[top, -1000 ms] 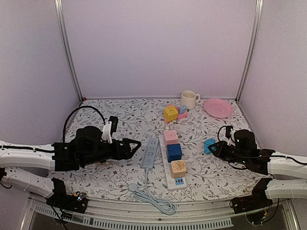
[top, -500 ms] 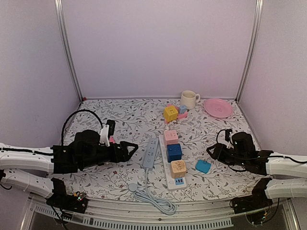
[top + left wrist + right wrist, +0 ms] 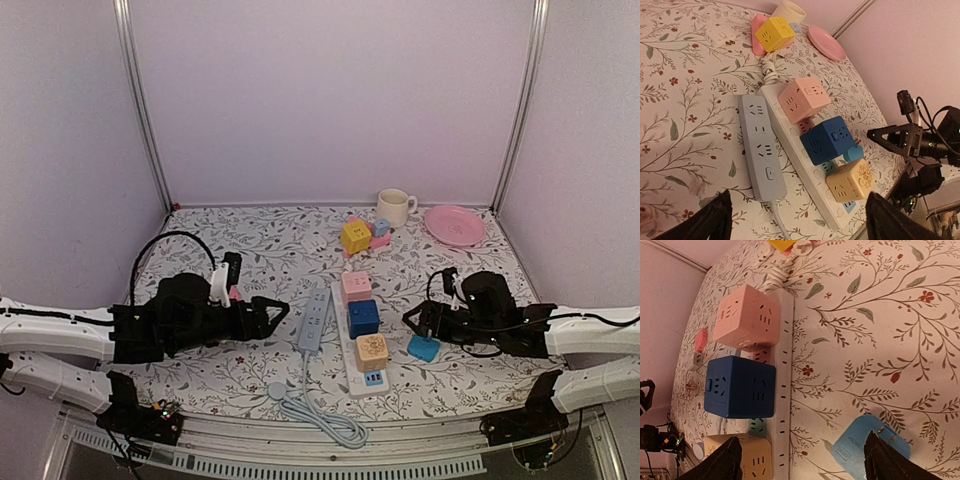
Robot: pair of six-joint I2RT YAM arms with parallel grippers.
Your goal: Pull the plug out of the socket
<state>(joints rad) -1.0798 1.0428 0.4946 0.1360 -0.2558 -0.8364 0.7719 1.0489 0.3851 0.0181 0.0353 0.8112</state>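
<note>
Plug status: the light blue square plug (image 3: pixel 870 447) is out of the socket. It's lying flat on the floral-patterned table (image 3: pixel 250 250), near the right side of the long white socket strip (image 3: pixel 785 370) but not touching it, roughly level with the tan cube adapter (image 3: pixel 372 351).

The right pincer (image 3: pixel 410 323) is spread wide with nothing gripped. In its wrist view the plug sits low between the two fingers, metal prongs showing. There's a small printed label on the plug's face, too tiny to read.

A pink cube adapter (image 3: pixel 356 285) and a dark blue cube adapter (image 3: pixel 363 318) are also on the strip. The tan one has an ornate gold emblem on top, no letters I can make out.

The left pincer (image 3: pixel 283 308) is released too, pointing at the grey power strip (image 3: pixel 314 320).
</note>
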